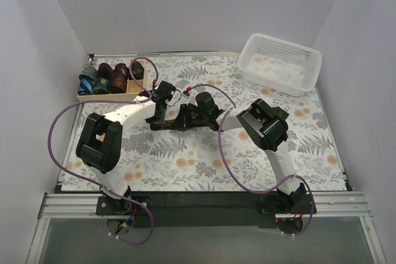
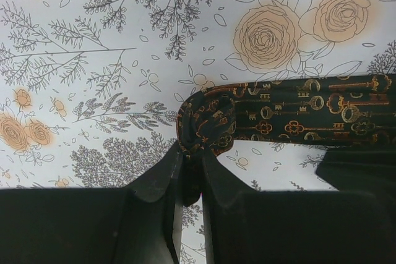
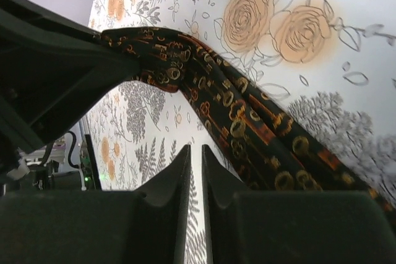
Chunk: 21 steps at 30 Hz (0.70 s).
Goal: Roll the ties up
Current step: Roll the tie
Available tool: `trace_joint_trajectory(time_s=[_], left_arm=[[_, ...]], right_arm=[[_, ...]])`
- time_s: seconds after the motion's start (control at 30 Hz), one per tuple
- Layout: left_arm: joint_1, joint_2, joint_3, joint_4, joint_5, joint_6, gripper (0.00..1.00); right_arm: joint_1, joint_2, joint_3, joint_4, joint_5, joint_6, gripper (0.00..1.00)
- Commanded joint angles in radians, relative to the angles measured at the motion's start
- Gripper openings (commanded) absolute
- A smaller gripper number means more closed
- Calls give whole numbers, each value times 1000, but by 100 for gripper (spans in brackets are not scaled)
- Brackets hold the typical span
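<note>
A dark tie with a gold key pattern [image 1: 168, 126] lies across the middle of the floral table. In the left wrist view its end [image 2: 204, 125] is curled into a small roll and the rest [image 2: 297, 112] runs off to the right. My left gripper [image 2: 192, 156] is shut on that rolled end; it also shows in the top view [image 1: 156, 114]. My right gripper [image 3: 195, 153] is shut and empty, with the flat tie [image 3: 247, 122] running close past its tips. It sits near the tie's rolled end in the top view [image 1: 189, 117].
A shallow wooden tray [image 1: 127, 96] at the back left holds several rolled ties [image 1: 105, 78]. A white mesh basket [image 1: 281, 63] stands at the back right. White walls close in the table on three sides. The left gripper body [image 3: 55, 66] fills the upper left of the right wrist view.
</note>
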Motion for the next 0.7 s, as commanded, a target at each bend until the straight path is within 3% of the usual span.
trace_joint_trajectory(time_s=[0.0,0.67], left_arm=[[-2,3,42,12,-13,1,0],[-5,15,51,15,17,-4,0]], right_arm=[[19,37,74,148,-15,70,16],[56,221,250,209,-7,175,12]])
